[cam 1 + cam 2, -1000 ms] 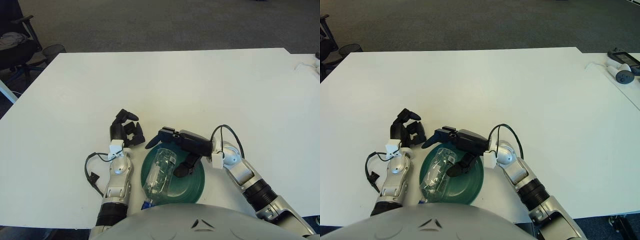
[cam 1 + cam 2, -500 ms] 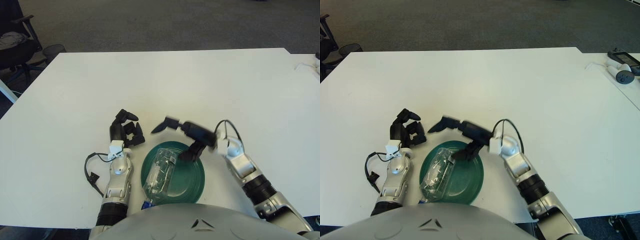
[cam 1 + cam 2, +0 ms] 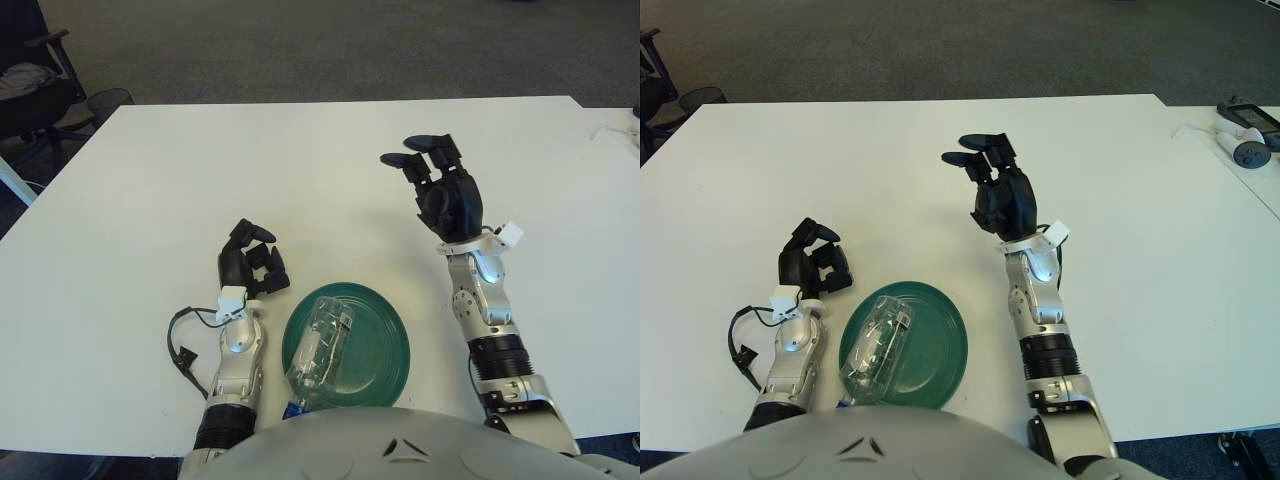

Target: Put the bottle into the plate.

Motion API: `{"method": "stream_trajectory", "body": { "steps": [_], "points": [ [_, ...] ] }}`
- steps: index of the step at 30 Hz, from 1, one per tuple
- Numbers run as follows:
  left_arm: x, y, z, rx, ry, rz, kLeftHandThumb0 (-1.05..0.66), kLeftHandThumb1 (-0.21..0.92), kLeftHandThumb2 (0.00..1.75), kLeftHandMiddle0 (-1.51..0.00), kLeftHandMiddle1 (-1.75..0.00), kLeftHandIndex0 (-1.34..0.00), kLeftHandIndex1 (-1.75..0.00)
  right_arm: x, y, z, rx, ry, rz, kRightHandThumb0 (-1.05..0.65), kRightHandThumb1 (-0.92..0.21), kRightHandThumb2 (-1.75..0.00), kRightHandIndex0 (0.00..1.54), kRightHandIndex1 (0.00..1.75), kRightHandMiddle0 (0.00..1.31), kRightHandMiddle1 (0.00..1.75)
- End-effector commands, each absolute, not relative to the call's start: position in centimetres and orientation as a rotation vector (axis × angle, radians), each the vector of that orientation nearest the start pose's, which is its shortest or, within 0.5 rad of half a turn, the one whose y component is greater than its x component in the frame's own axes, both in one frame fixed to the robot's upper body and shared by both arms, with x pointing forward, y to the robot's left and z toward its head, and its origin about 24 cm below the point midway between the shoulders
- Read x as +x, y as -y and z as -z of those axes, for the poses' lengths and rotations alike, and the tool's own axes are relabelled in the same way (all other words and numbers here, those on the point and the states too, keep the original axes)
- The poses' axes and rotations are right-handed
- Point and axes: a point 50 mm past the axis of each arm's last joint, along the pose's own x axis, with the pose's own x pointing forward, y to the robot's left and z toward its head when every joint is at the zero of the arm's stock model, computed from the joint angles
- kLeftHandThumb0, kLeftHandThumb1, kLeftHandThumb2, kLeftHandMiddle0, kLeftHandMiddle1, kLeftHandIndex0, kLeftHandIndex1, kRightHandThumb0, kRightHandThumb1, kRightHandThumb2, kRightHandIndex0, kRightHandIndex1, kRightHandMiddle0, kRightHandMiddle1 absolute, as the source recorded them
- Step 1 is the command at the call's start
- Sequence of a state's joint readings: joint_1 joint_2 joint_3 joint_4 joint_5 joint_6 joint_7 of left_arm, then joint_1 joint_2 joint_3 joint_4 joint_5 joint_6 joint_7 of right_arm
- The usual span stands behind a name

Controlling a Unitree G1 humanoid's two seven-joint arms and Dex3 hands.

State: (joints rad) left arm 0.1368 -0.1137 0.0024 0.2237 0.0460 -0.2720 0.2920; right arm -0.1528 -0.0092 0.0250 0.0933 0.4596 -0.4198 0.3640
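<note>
Clear plastic bottle (image 3: pixel 320 352) lying on its side in the green plate (image 3: pixel 380 352), neck and blue cap end reaching over the plate's near rim toward the robot's body. Plate flat on the white bench (image 3: pixel 150 180). Right hand (image 3: pixel 445 195) raised above the bench, beyond and to the right of the plate, well apart from bottle and plate alike; fingers (image 3: pixel 428 146) loosely spread and pointing up and away, holding nothing; forearm upright beneath it. Left hand (image 3: pixel 252 265) just left of the plate's far-left rim, fingers curled inward on nothing; contact with the bench not clear from either view. Black cable (image 3: pixel 185 345) looped on the bench left of the left forearm. Past the far-left corner of the bench, well beyond the left hand: black office chair (image 3: pixel 30 95) on grey carpet. At the far-right edge of the bench, well right of the right hand: small grey device (image 3: pixel 1246 152) with a white cord, and a dark object (image 3: pixel 1246 113) just beyond it, too small to identify.
</note>
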Motion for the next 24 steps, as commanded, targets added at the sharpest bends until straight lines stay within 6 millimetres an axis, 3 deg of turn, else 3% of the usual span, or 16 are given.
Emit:
{"method": "stream_trajectory", "body": {
  "steps": [1,10,24],
  "points": [
    [20.4,-14.3,3.0,-0.071,-0.196,-0.337,-0.59,0.06,1.64,-1.36,-1.75,-0.83,-1.75,26.9,14.6,-9.7,0.422,0.511,-0.219,-0.75,-0.89,-0.71,0.18,1.17,0.05,1.38],
    [20.2,-14.3,2.9,-0.074,-0.214,-0.334,-0.59,0.06,1.63,-1.36,-1.75,-0.83,-1.75,27.6,15.5,-8.3,0.454,0.472,-0.073,-0.79,-0.92,-0.75,0.14,1.14,0.0,1.34],
    [19.8,-14.4,2.7,-0.079,-0.214,-0.336,-0.59,0.06,1.63,-1.36,-1.75,-0.83,-1.75,26.8,14.6,-6.2,0.412,0.35,-0.006,-0.75,-0.92,-0.79,0.12,1.13,0.0,1.31]
  ]
}}
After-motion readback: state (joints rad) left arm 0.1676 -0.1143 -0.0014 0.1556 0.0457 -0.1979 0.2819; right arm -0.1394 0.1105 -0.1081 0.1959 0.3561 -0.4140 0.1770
